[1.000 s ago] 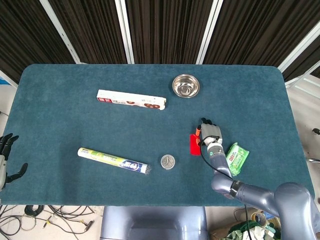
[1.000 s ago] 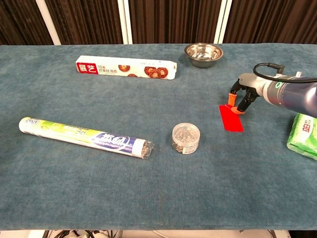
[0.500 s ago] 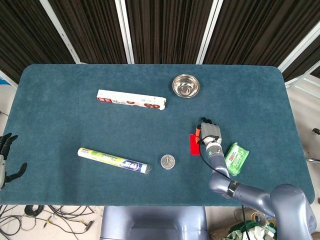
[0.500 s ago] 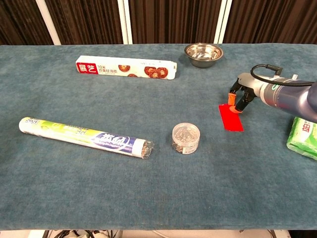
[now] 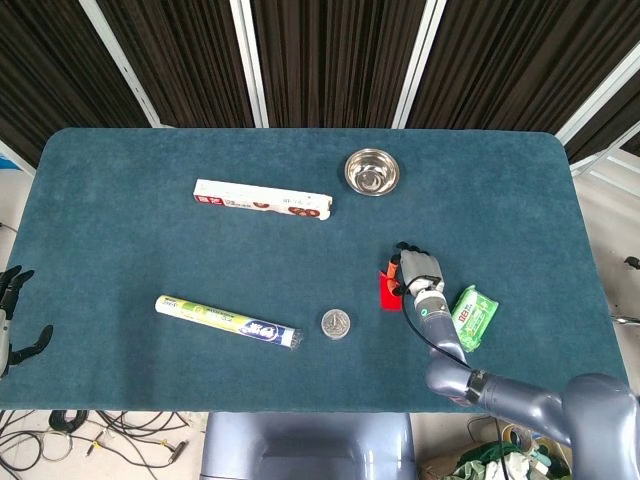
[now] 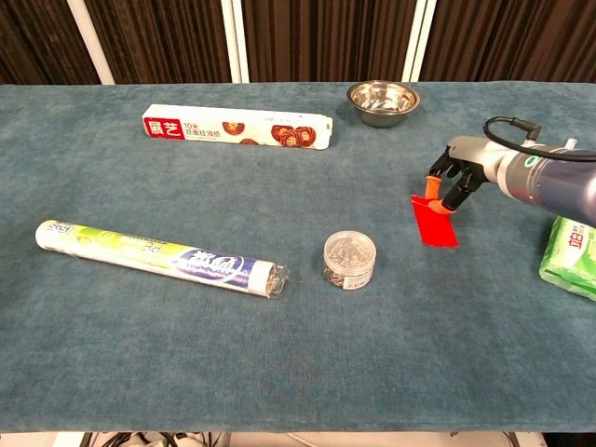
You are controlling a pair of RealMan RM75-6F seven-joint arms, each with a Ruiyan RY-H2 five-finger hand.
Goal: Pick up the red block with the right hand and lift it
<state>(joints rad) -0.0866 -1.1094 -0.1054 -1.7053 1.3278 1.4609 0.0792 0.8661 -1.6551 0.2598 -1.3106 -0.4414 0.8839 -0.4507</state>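
Observation:
The red block [image 6: 436, 225] is a thin flat piece lying right of the table's middle, also seen as the red block [image 5: 386, 293] from the head view. My right hand [image 6: 456, 182] comes in from the right, and its orange-tipped fingers curl down and pinch the block's far end. In the head view the right hand [image 5: 416, 270] covers the block's right side. The block's near end still lies on the cloth. My left hand [image 5: 12, 318] hangs off the table's left edge with its fingers spread and nothing in them.
A green wipes pack [image 6: 570, 253] lies just right of my right forearm. A clear round jar [image 6: 350, 260] stands left of the block. A steel bowl [image 6: 383, 101] is at the back. A long box [image 6: 237, 127] and a tube [image 6: 158, 254] lie on the left half.
My right hand has closed a little on the block's far end and shifted slightly up, and the block's far end has nudged with it. The left hand has stayed put.

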